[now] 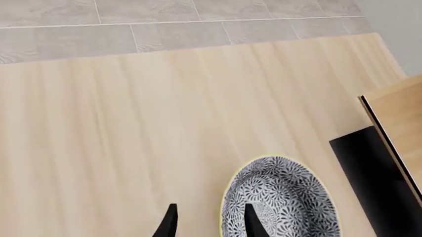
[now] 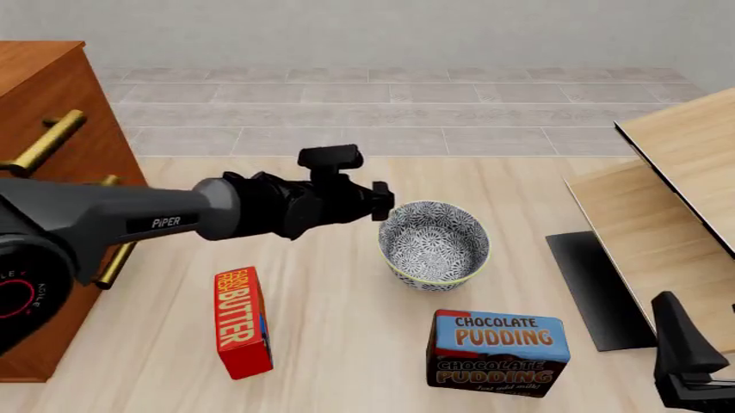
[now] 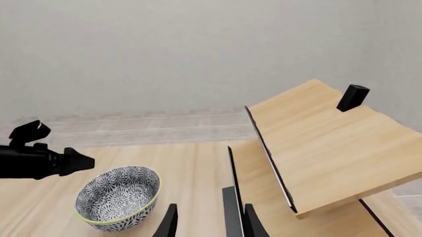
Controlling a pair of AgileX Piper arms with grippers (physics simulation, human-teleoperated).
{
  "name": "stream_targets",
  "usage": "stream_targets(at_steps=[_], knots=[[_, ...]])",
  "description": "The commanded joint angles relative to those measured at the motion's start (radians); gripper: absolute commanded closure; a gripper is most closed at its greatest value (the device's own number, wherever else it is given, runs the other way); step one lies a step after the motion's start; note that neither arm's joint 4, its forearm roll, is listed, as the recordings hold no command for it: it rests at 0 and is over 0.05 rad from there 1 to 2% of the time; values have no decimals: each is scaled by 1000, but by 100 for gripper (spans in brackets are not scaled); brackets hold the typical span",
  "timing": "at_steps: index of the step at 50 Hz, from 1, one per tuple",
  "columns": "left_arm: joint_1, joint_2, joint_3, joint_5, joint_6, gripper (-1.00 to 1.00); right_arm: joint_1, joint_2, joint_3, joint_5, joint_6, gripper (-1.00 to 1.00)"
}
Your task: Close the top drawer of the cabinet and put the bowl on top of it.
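While the left arm stretches in from the left across the table (image 2: 333,344), its left gripper (image 2: 383,205) hangs just above the left rim of the bowl (image 2: 435,243). From the left wrist view the two dark fingertips (image 1: 170,223) stand parted with a clear gap, one over bare wood and the other over the bowl's inside, and nothing is held between them. The bowl sits upright near the middle of the table, and nothing shows inside it but its patterned wall. At the far left stands the cabinet (image 2: 52,103), with brass handles showing on its front; whether the top drawer is shut cannot be told from here. A butter box (image 2: 241,323) lies near and left of the bowl, a pudding box (image 2: 497,351) near and just right of it. The right gripper (image 3: 205,223) shows only as a dark piece at the near right corner in the front view; its own camera shows the fingers apart and bare, facing pale wooden furniture (image 3: 323,143) on the right.
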Motion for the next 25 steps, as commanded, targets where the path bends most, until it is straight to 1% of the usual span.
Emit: stream_targets(at_steps=[1,12,25], knots=[[-14,31,0,-19,-19,-100,1,0,0,0,0,-100],[-41,44,10,-40,-45,-100,1,0,1,0,1,-100],[-62,51,14,-52,-58,-100,0,0,1,0,3,-100]])
